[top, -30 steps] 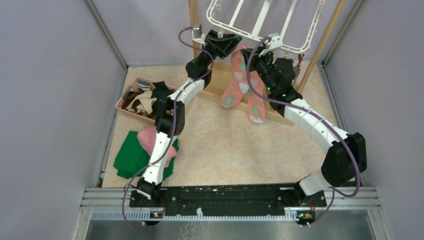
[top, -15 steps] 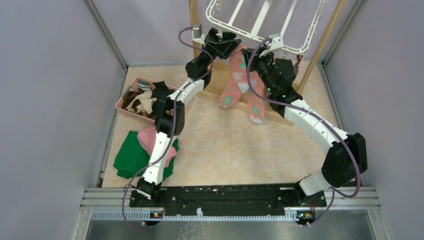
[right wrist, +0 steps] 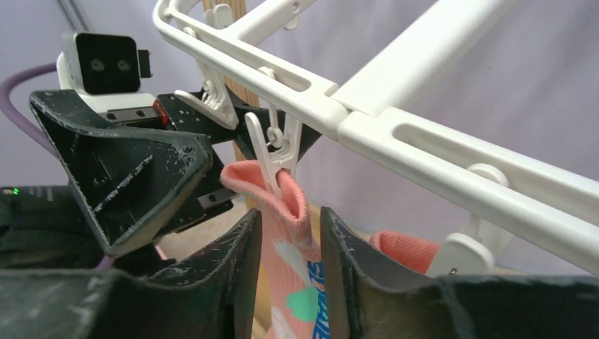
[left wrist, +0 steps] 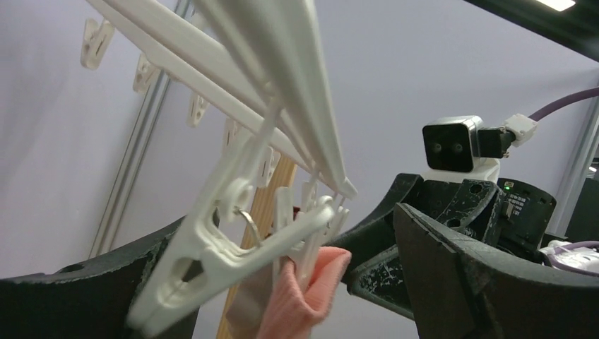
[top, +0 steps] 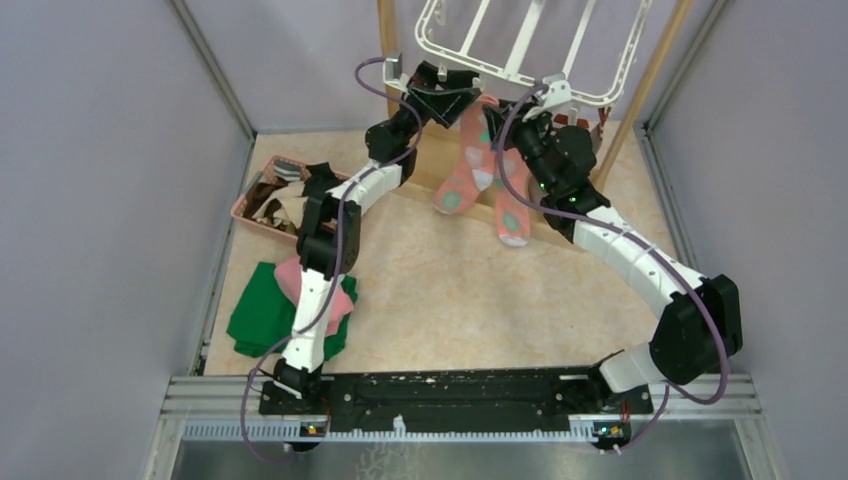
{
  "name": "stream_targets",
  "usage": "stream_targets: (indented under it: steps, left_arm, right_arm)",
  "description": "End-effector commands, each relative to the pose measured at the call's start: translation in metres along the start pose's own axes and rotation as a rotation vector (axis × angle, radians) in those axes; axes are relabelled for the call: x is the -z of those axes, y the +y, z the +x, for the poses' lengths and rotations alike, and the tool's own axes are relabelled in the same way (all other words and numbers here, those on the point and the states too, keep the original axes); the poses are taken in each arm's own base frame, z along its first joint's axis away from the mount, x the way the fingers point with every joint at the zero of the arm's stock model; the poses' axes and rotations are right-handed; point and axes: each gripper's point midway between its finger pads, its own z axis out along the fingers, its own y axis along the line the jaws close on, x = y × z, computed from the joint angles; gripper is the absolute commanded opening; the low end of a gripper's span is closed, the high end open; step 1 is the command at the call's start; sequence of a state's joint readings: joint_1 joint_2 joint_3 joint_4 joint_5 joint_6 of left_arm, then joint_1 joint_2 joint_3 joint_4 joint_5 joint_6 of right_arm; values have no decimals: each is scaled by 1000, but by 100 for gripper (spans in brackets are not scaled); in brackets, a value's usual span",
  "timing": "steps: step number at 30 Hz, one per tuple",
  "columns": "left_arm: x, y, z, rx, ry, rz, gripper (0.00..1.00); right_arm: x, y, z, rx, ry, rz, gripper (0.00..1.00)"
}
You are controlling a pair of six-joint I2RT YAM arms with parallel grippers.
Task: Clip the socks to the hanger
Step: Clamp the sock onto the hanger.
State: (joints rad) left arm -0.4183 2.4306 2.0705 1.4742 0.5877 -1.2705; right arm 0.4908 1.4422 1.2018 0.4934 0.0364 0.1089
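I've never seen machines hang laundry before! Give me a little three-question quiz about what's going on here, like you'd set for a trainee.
1. True or false: the left pincer is clamped shut.
2. How many pink socks hang from the hanger? A one, B two, C four.
3. Fill in: the leftover socks lie in a pink ____.
Key: 1 false, it gapes wide around a clip. 2 B. 3 basket.
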Motion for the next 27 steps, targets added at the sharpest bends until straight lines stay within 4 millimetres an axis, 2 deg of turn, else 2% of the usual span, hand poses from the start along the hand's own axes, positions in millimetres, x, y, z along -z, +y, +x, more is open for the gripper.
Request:
stream_targets:
  steps: [1,6,9,13,16,19,21,27]
  left_arm:
    - [-2,-94,-37,-231,-55,254,98]
    - [18,-88,-34,-235,-23,150,98]
    - [33,-85,-29,-219,-6,89,98]
    - [56,-84,-20,-216,21,5,98]
    - [74,-87,-8,-258,70,-38,98]
    - [95,-93,4,-313,124,-76,98]
    - [118,-95,16,-325,157,-130,98]
    - [170,-117,43,-380,266,-224,99]
  right_arm:
    - [14,14,-36,6,-91,-48,41]
    - [30,20,-28,21,-67,-90,62]
    - [44,22,-19,33,-43,-115,67]
    - [65,23,-13,41,-29,-128,69]
    - [82,25,1,46,-16,-154,71]
    - [100,31,20,43,-1,-200,71]
    - [113,36,31,50,-12,-245,72]
    - [148,46,72,79,-15,-342,72]
